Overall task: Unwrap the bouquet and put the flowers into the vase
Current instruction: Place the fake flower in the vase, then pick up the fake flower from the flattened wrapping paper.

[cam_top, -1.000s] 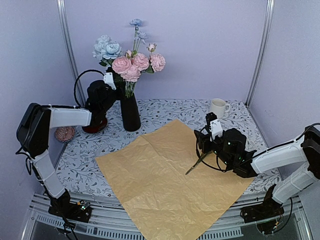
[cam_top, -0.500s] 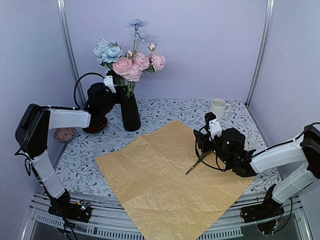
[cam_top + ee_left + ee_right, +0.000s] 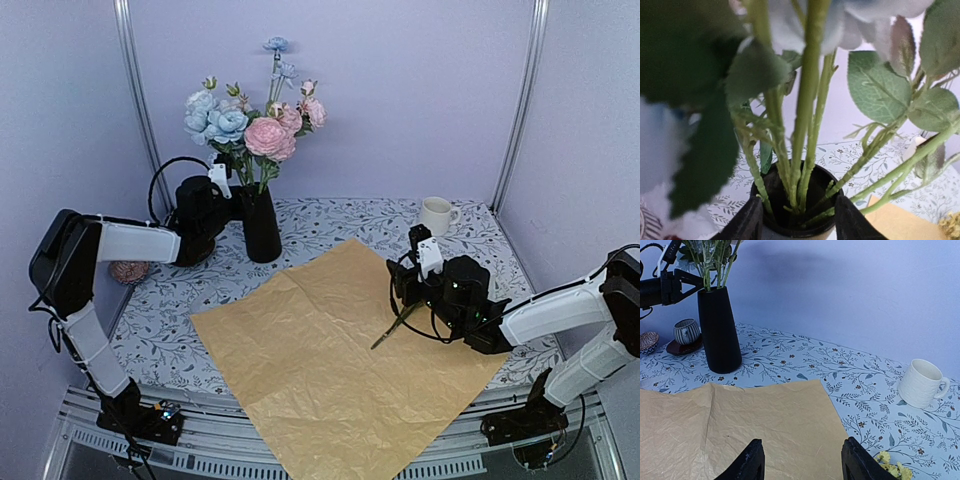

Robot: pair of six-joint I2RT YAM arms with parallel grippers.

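Flowers (image 3: 250, 120) stand in the vase (image 3: 261, 225), far left. Light, thin springy stems, soft heads up top, so grip low on the stems, never the blooms. One yellow sprig (image 3: 392, 328) lies loose on the paper (image 3: 330, 380) at right: flimsy, lying flat, best taken mid-stem. Left gripper (image 3: 798, 201) at the vase mouth, jaws apart, stems free betw. them. Right gripper (image 3: 803, 441) over the paper, open, nothing in it. Vase tall & slim, prob. tippy. Wall close behind, mug (image 3: 436, 215) far right, most room at centre.
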